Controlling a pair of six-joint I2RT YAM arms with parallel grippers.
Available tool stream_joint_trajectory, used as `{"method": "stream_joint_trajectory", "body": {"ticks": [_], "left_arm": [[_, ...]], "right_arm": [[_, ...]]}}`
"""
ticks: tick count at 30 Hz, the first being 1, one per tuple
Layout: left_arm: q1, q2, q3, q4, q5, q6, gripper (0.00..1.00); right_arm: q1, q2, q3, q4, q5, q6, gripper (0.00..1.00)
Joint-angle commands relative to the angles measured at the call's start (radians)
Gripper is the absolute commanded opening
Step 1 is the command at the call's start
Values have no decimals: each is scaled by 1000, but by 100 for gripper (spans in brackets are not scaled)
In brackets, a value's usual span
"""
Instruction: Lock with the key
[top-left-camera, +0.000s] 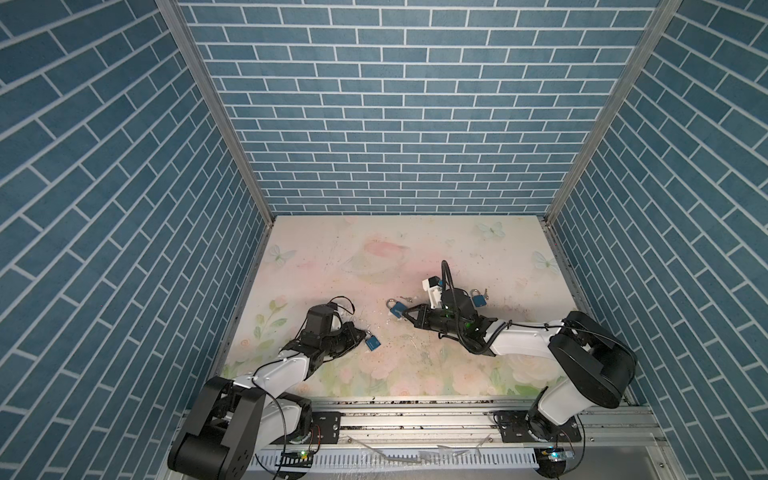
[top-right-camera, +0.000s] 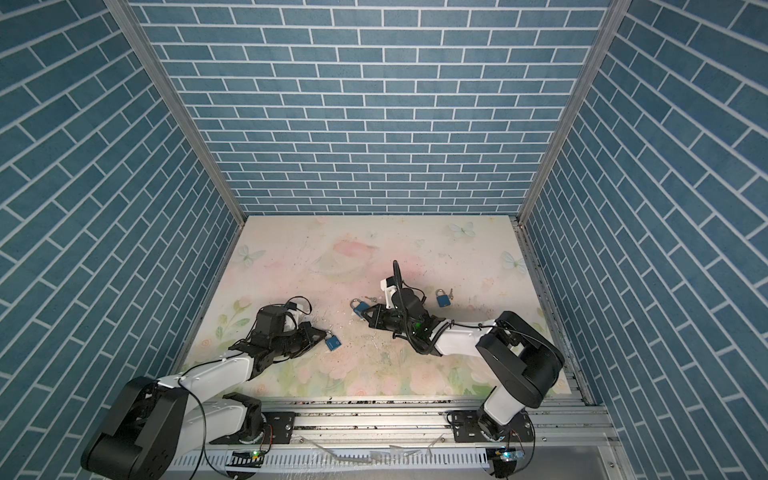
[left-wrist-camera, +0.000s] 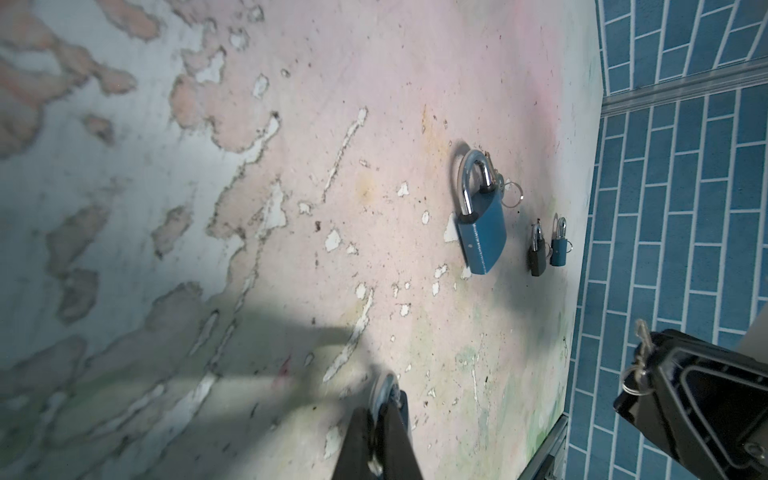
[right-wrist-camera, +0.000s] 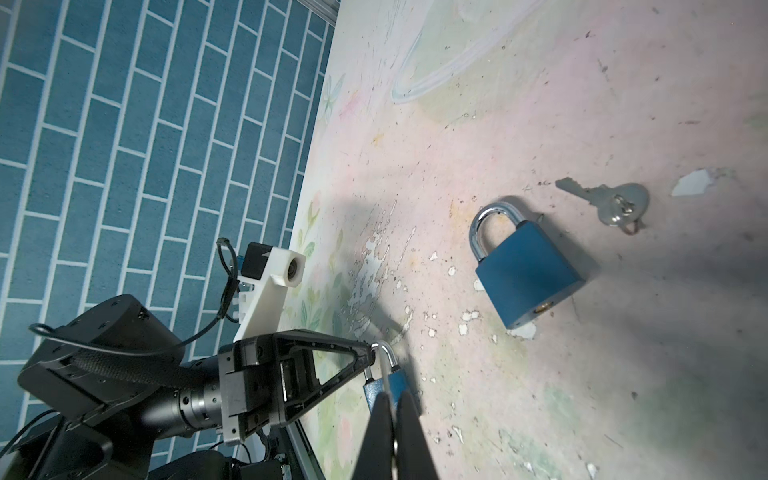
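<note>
Blue padlock (top-left-camera: 372, 343) is gripped at the left of the worktop (top-left-camera: 332, 257). The left jaws are clenched on its shackle (left-wrist-camera: 384, 384), and the body sticks out past the tips in both top views. The right jaws are clamped tight as well. In the left wrist view a key (left-wrist-camera: 642, 334) on its ring (left-wrist-camera: 631, 382) is seen poking out of them, so a pinched key is assumed. In the right wrist view only a thin silver edge is seen between them.

A second padlock (right-wrist-camera: 528, 274) is laid flat near mid-worktop, close to the right jaws. Its keyhole (right-wrist-camera: 540, 308) is empty, and a spare key (right-wrist-camera: 606, 203) lies just beside it, apart. A third padlock (top-left-camera: 478, 298) is seen further right.

Status, as judged:
- Pick-up is done, with the lock secured on one side and the key on the other.
- The key has not yet been brought to the gripped padlock; the two sets of jaws are apart in the top views.
- The keyhole of the gripped padlock is not seen, and whether its shackle is seated cannot be told.
- Left to do: the key is to be lined up with the keyhole, inserted and turned, and the shackle confirmed shut.
</note>
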Motion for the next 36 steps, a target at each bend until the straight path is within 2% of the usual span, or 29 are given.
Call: {"method": "stream_joint_trajectory", "body": {"ticks": [1, 4, 11, 18, 21, 31, 36], "left_arm": [[10, 2, -18, -57, -41, 27, 1], [11, -3, -16, -90, -59, 39, 2], [18, -26, -12, -146, -95, 53, 11], [18, -22, -7, -155, -109, 58, 23], [19, -40, -1, -178, -121, 59, 32], [20, -214, 46, -328, -167, 59, 50], [23, -331, 90, -442, -209, 57, 56]], "right_arm": [[17, 29, 46, 1, 37, -20, 0], [27, 48, 70, -10, 48, -21, 0], [46, 83, 104, -25, 58, -25, 0], [57, 85, 119, -62, 75, -41, 0], [67, 79, 131, -96, 87, -55, 0], [95, 104, 183, -161, 103, -81, 0], [122, 155, 230, -205, 119, -81, 0]]}}
